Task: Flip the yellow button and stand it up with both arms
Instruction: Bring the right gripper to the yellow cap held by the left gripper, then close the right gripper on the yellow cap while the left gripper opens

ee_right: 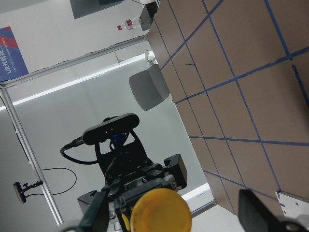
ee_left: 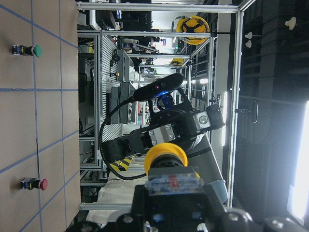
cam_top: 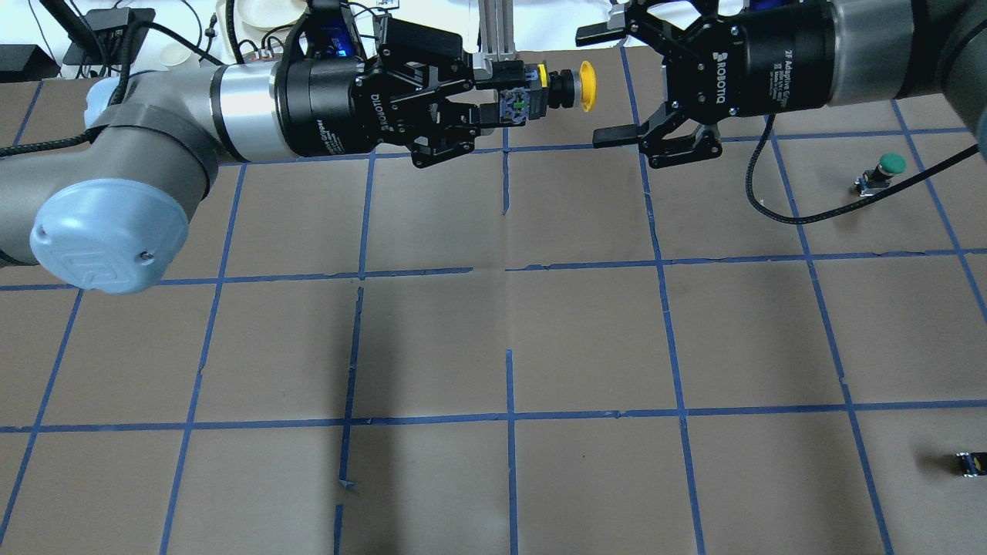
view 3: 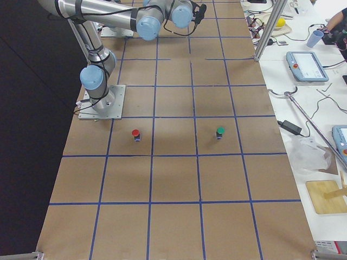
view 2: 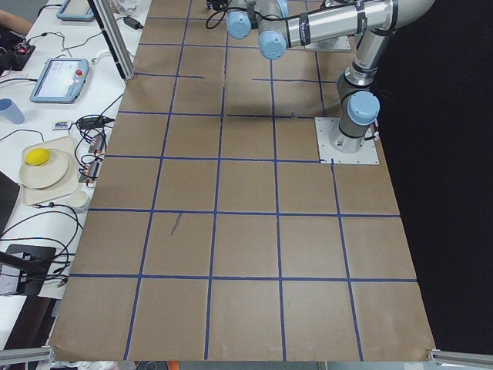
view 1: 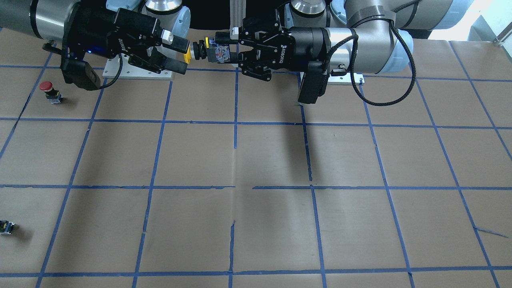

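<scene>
The yellow button [cam_top: 574,83] is held level in the air, well above the table, with its yellow cap [view 1: 187,56] pointing at my right gripper. My left gripper [cam_top: 510,95] is shut on the button's grey-black contact block [view 1: 219,54]. My right gripper [cam_top: 590,87] is open, with its fingertips above and below the cap and not touching it. The left wrist view shows the cap [ee_left: 166,153] in front of the right gripper. The right wrist view shows the cap [ee_right: 160,210] face-on between its open fingers [ee_right: 260,212].
A red-capped button [view 1: 47,89] and a green-capped button [cam_top: 887,166] stand on the brown table on the robot's right side. Blue tape lines grid the table [cam_top: 586,339].
</scene>
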Robot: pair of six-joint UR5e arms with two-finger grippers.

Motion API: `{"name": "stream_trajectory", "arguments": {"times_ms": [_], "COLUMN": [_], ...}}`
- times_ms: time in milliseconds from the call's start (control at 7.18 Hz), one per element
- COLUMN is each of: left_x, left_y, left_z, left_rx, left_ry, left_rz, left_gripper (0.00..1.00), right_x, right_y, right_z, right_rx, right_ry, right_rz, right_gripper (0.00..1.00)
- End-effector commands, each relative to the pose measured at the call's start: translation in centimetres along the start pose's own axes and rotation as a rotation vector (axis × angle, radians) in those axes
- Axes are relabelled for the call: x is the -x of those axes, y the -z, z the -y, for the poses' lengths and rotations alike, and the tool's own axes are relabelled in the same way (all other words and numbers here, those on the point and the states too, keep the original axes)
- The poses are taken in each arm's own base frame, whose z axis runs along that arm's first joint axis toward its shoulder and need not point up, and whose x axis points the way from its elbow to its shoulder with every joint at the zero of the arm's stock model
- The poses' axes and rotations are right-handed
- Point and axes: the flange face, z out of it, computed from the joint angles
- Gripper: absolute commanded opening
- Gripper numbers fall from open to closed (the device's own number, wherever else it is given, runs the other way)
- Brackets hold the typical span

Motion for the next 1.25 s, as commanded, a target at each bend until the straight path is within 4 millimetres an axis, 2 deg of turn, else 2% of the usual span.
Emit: {"name": "stream_trajectory", "arguments": {"times_ms": [0,279,418,697,836,975,1115], "left_x": [-0.13,-0.27,-0.27,-0.31,-0.28,-0.72,-0.76], "left_y": [0.0,0.0,0.0,0.0,0.0,0.0,0.07], "left_z": [-0.05,-0.14,-0.14,-0.13,-0.14,0.03,0.14], "left_rx": [0.0,0.0,0.0,0.0,0.002,0.002,0.0], "left_ry": [-0.001,-0.004,-0.004,-0.004,0.033,0.035,0.061], "left_rz": [-0.001,-0.001,-0.001,0.001,0.012,0.012,0.011], "left_gripper": [0.21,0.21,0.21,0.24,0.58,0.99,1.0], "right_x": [0.51,0.28,0.28,0.4,0.47,0.56,0.77], "right_y": [0.04,0.05,0.15,0.2,0.22,0.18,0.3], "right_z": [-0.01,0.06,0.07,-0.34,-0.35,-0.39,-0.45], "right_rx": [0.0,-0.001,-0.003,-0.005,-0.005,-0.004,-0.007], "right_ry": [0.003,0.004,0.006,0.01,0.011,0.013,0.019], "right_rz": [0.023,0.022,0.01,0.004,0.004,0.003,0.005], "right_gripper": [0.66,0.3,0.24,0.22,0.22,0.22,0.22]}}
